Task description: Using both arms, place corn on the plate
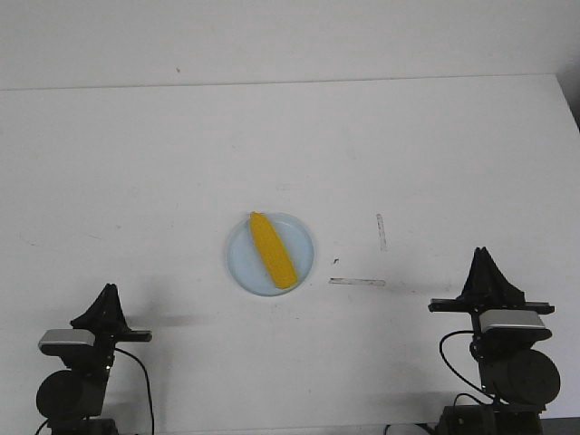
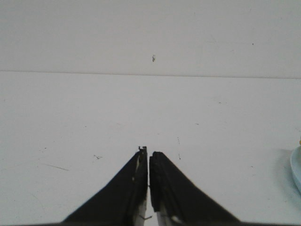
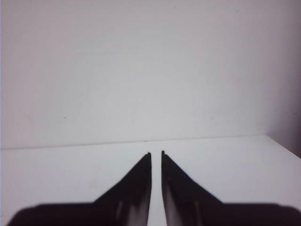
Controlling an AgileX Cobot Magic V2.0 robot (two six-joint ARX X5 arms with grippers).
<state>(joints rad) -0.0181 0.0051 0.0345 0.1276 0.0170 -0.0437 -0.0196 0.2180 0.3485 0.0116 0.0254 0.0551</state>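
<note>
White table [image 1: 136, 163]; yellow toy corn cob [image 1: 272, 250] lies in pale blue plate [image 1: 239, 263], well ahead of and between left gripper [image 1: 109, 288] and right gripper [image 1: 483, 251], both narrow, nearly closed, empty.

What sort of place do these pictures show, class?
Probably a robot test bench: a bare white table against a plain wall, two arms parked at its near edge, and only a toy corn on a plate.

Bright, even light; faint soft shadows; right wrist view blurred.
</note>
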